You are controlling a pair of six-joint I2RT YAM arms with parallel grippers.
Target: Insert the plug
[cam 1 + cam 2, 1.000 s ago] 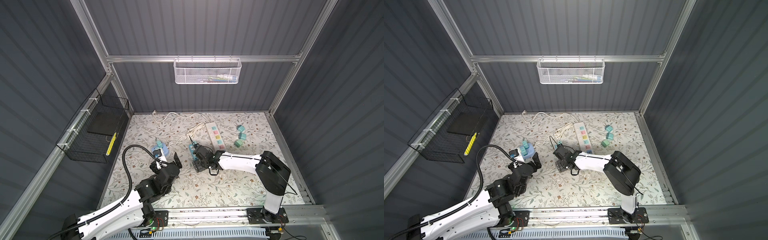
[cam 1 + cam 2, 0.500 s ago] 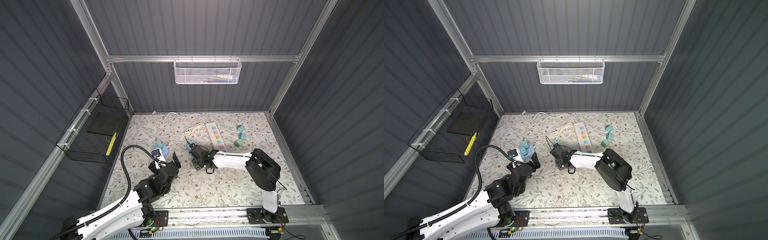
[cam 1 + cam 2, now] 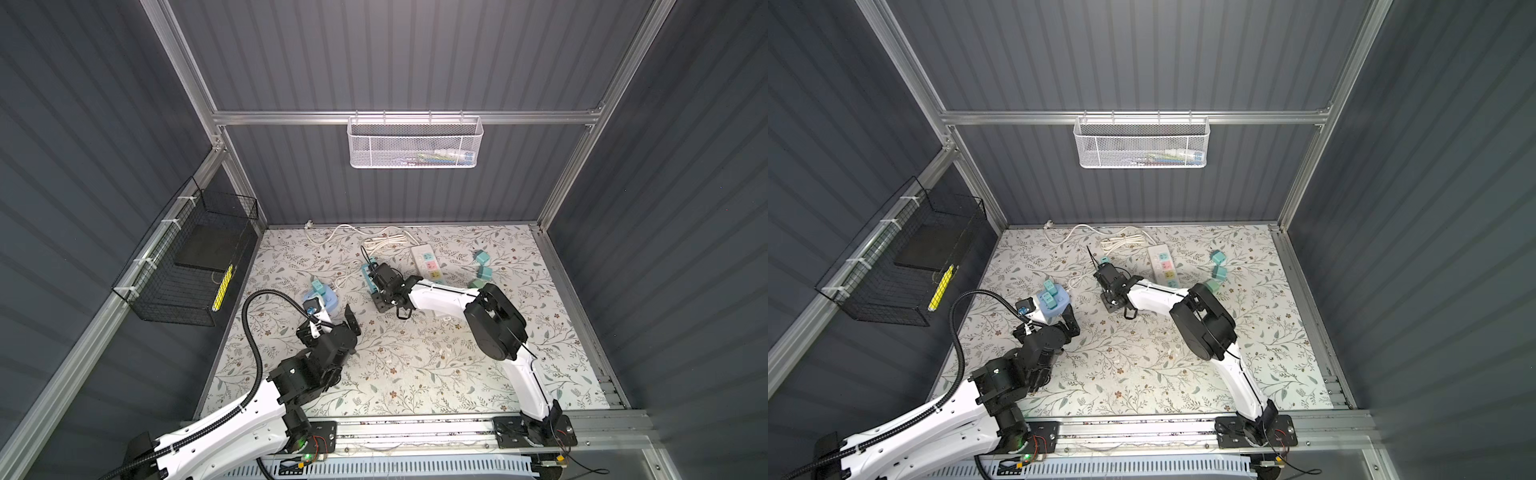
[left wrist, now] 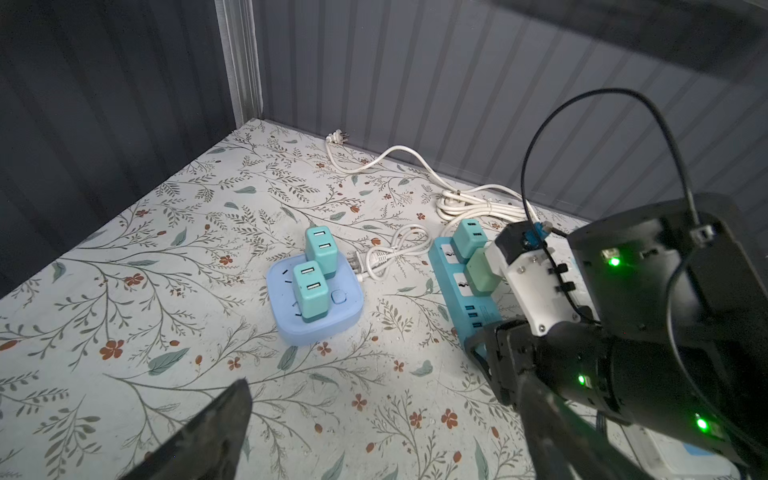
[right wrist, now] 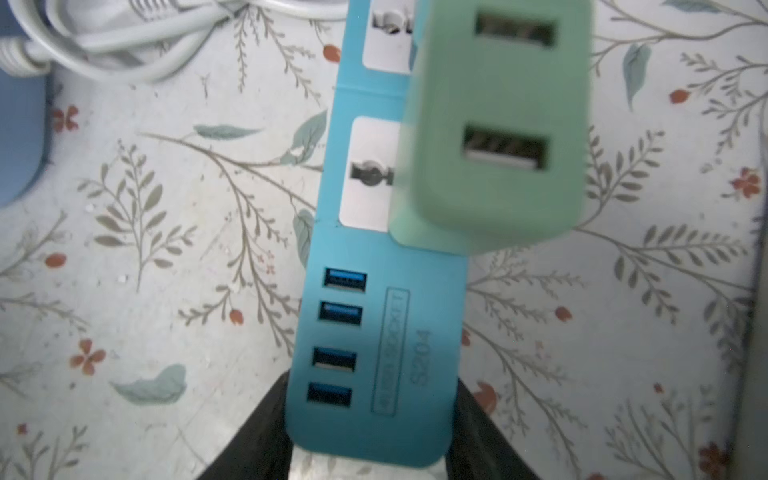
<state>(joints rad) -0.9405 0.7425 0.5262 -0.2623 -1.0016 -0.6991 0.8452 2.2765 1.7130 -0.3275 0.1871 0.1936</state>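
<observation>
While walls (image 3: 415, 54) grey, floral mat (image 3: 415, 365) bears blue power strip (image 5: 374, 332)

White links (image 3: 440, 296), black joints (image 3: 494, 328) and black fingers (image 4: 208, 436), with looping black cables (image 3: 250, 340) and green lights (image 4: 614, 261).

Floral-patterned tabletop (image 3: 415, 374), white power strip (image 3: 428, 262), teal power strip (image 4: 473, 309), pale-blue socket hub (image 4: 286, 320), three loose adapters (image 3: 1219, 272), coiled white cable (image 3: 384, 242)
</observation>
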